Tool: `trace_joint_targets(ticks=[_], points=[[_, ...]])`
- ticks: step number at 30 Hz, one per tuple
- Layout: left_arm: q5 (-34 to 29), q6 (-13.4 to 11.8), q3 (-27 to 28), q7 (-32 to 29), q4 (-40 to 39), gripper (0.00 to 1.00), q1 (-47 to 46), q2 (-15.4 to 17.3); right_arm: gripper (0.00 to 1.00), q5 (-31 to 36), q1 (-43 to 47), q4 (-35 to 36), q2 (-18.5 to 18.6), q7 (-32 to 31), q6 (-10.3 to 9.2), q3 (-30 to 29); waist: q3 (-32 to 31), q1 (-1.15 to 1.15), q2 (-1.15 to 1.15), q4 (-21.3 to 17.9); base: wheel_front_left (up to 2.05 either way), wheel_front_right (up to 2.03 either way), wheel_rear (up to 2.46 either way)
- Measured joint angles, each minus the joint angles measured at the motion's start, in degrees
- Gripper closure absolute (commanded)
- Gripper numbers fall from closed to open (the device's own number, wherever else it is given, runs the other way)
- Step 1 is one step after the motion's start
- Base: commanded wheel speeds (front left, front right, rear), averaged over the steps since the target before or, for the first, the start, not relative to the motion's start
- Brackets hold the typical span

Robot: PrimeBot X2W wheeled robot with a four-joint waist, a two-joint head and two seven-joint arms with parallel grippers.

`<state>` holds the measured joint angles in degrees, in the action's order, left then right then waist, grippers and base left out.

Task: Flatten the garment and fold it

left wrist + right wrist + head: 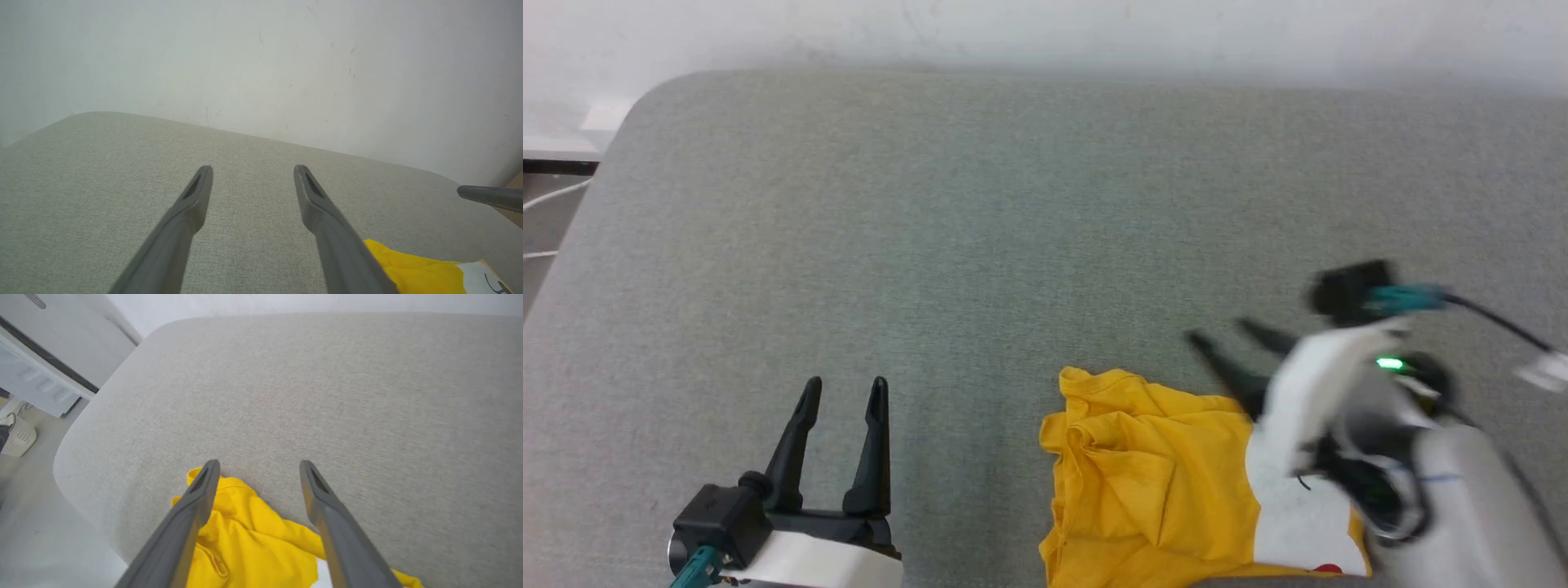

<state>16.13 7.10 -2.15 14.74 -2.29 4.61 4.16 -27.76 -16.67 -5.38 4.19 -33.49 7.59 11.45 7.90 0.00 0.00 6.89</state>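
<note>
The garment (1152, 482), a bright yellow T-shirt with a white patch and a red dot, lies crumpled near the front edge of the grey cushioned surface (1013, 229). My right gripper (1232, 335) is open just above its far right corner, fingers pointing away and leftward, nothing between them. In the right wrist view the garment (249, 539) lies under and between the open gripper (257, 467). My left gripper (845, 385) stands open at the lower left, well apart from the shirt. In the left wrist view the left gripper (253, 171) points over bare fabric, the garment (425, 271) at lower right.
A pale wall (1045, 33) rises behind the surface. Off the surface's left edge are a white cabinet (49, 355), a white basket on the floor (18, 437) and cables (551, 196). The other arm's finger (490, 196) shows at the left wrist view's right edge.
</note>
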Motion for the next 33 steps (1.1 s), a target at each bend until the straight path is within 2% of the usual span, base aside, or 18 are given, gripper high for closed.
trace_joint_targets(ticks=[5, 10, 18, 28, 29, 30, 31, 32, 33], points=[[-0.34, 0.00, 0.12, 0.00, -0.70, 0.00, 0.01, 0.04, 0.00, 4.90, 6.91, 8.90, 4.53, 1.55, -0.04, -7.68, 0.92, 0.00, 0.00, -1.31, 0.00, 0.00, 0.00], [-0.86, 0.00, 0.25, 0.00, -1.20, 0.00, 0.01, 0.09, 0.00, 7.59, 15.07, 12.16, 7.61, 2.30, -0.04, -12.83, 2.34, 0.00, 0.00, -2.31, 0.00, 0.00, 0.00], [-1.03, 0.00, 0.02, 0.00, -1.29, 0.00, -0.04, 0.57, 0.00, 7.58, 20.09, 10.15, 5.30, 2.49, -0.04, -14.61, 4.41, 0.01, 0.00, -2.87, 0.00, 0.00, 0.00], [-1.02, 0.00, -0.46, -0.01, -0.71, 0.00, -0.12, 1.55, 0.00, 7.51, 19.41, 1.92, 2.92, 4.15, -0.04, -15.36, 4.34, 0.00, 0.00, -0.22, 0.00, 0.00, 0.00], [-1.02, 0.00, -0.53, -0.01, -0.68, 0.00, -0.12, 1.58, 0.13, 7.53, 19.08, 0.99, 2.78, 4.31, -0.03, -15.64, 4.25, 0.00, 0.00, 0.08, 0.00, 0.00, 0.00], [-1.02, 0.00, -0.62, -0.01, -0.66, 0.00, -0.12, 1.65, 0.59, 7.51, 18.91, 0.31, 2.64, 4.31, -0.03, -15.89, 4.15, 0.00, 0.00, 0.37, 0.00, 0.00, 0.00], [-1.02, 0.00, -0.70, -0.01, -0.64, 0.00, -0.12, 1.72, 0.59, 7.30, 18.70, -0.26, 2.38, 4.37, -0.02, -16.24, 4.05, 0.00, 0.00, 0.66, 0.00, 0.00, 0.00], [-1.01, 0.00, -0.67, -0.01, -0.62, 0.00, -0.11, 1.77, 0.96, 6.94, 18.41, -0.76, 2.16, 4.42, -0.03, -16.51, 3.93, 0.00, 0.00, 0.91, 0.00, 0.00, 0.00], [-1.01, 0.00, -0.65, -0.01, -0.62, 0.00, -0.11, 1.80, 1.00, 6.84, 18.15, -1.14, 2.07, 4.44, -0.03, -16.60, 3.78, 0.00, 0.00, 1.10, 0.00, 0.00, 0.00]])
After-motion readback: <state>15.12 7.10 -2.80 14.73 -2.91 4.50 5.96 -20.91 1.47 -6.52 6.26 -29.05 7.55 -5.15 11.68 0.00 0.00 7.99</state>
